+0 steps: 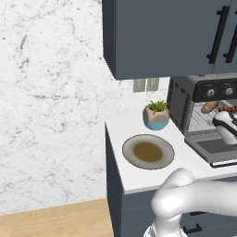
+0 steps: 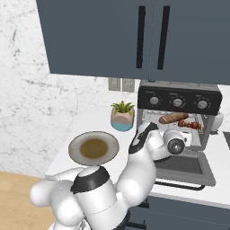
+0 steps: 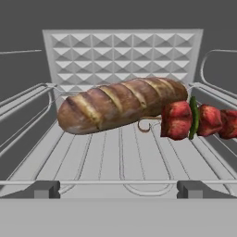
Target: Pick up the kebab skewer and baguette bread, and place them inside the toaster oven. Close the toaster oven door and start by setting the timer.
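The toaster oven [image 2: 179, 101] stands on the counter with the toaster oven door [image 2: 187, 170] dropped open and flat. On its wire rack lie the baguette bread [image 3: 118, 105] at the left and the kebab skewer [image 3: 198, 120] at the right, the skewer's near end just touching the loaf. Both also show through the opening: baguette bread [image 2: 173, 118] and kebab skewer [image 2: 193, 125]. My gripper [image 3: 119, 189] hovers over the door, facing the opening. It is open, with nothing between the fingers [image 3: 44, 189].
Left of the oven stand a small potted plant [image 2: 122, 116] and a round grey plate [image 2: 74, 144] with a brown centre. Dark blue wall cabinets [image 2: 99, 36] hang overhead. The counter's left edge [image 1: 107, 139] drops to the floor.
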Tool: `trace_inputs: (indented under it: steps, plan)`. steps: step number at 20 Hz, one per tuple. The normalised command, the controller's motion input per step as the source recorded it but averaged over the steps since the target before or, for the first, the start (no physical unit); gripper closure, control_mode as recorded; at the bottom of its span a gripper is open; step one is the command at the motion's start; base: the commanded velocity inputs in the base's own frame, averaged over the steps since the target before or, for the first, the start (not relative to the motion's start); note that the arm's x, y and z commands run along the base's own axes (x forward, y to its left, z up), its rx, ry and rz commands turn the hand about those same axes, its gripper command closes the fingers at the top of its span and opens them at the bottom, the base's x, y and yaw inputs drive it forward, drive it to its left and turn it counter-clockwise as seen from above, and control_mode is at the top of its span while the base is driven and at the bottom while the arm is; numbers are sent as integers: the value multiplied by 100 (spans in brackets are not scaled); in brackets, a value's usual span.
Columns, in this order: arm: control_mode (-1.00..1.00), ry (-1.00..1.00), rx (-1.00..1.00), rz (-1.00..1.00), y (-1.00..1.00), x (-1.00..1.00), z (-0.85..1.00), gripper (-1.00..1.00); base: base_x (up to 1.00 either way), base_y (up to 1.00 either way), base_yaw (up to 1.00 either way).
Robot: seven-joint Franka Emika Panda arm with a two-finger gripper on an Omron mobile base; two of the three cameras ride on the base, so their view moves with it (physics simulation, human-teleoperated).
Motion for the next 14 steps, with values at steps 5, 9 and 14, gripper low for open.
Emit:
trace_inputs:
  steps: [5,9,14]
  plan:
    - [-100,0,0,0,0,14,0,-100,0,0,0]
    - [-100,0,0,0,0,13,0,-100,0,0,0]
    - [-100,0,0,0,0,14,0,-100,0,0,0]
